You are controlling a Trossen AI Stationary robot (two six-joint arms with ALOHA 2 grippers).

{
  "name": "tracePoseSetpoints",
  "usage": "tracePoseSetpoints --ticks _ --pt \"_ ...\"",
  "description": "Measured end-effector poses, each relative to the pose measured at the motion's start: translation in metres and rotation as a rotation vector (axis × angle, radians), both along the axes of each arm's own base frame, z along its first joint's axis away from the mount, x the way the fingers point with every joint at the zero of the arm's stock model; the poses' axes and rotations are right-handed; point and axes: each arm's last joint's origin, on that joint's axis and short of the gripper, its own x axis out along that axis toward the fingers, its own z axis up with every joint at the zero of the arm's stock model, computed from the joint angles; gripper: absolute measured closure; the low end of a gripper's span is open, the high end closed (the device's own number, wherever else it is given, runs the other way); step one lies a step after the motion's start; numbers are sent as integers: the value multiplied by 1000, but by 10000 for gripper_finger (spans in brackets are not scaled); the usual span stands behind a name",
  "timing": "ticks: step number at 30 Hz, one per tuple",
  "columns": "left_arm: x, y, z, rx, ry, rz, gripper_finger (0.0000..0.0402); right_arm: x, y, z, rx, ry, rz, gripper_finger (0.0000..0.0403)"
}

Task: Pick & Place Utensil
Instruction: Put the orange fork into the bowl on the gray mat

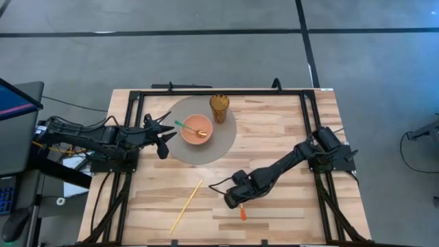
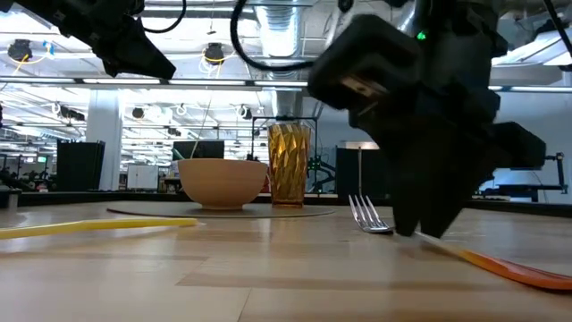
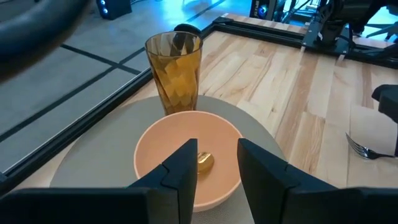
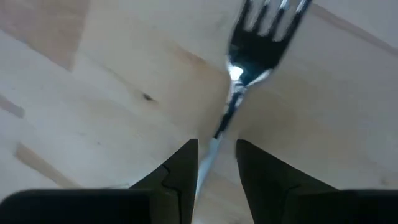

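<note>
A fork with an orange handle [image 1: 243,215] lies flat on the wooden table near its near edge; its tines [image 2: 366,215] point toward the table's far side. My right gripper [image 1: 233,199] is down over the fork, open. Its fingers stand on either side of the metal shank [image 4: 227,118] without clearly touching it. A spoon with a green handle [image 1: 185,126] rests with its gold head [image 3: 205,160] inside a peach bowl [image 1: 197,129]. My left gripper [image 1: 164,132] is open, just left of the bowl and well above its rim.
The bowl and an amber ribbed glass [image 1: 219,106] stand on a round grey mat [image 1: 219,147] at the table's far middle. A long yellow stick [image 1: 185,206] lies on the near left part of the table. Black frame rails [image 1: 206,91] border the table.
</note>
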Motion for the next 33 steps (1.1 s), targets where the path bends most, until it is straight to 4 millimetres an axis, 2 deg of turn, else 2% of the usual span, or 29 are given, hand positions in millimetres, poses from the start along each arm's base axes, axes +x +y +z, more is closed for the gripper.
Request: tracePoseSetpoints --ticks 6,12,16,20,24,29,33 --pt "0 0 0 -1 -3 0 286 1 -1 -2 -31 -16 53 309" --pt "0 0 0 -1 -6 0 286 5 -7 -1 -43 -35 139 389" --pt "0 0 1 -2 -10 0 286 17 -13 9 -3 -94 130 385" --pt "1 0 1 -3 -15 0 286 37 -26 41 -6 -327 179 392" --pt "1 0 2 -3 -19 0 286 45 -47 75 -71 -455 241 395" --pt "1 0 2 5 -21 -4 286 50 -91 118 -195 -562 233 399" --pt "2 0 3 61 -4 -29 286 61 -129 145 -244 -594 214 399"
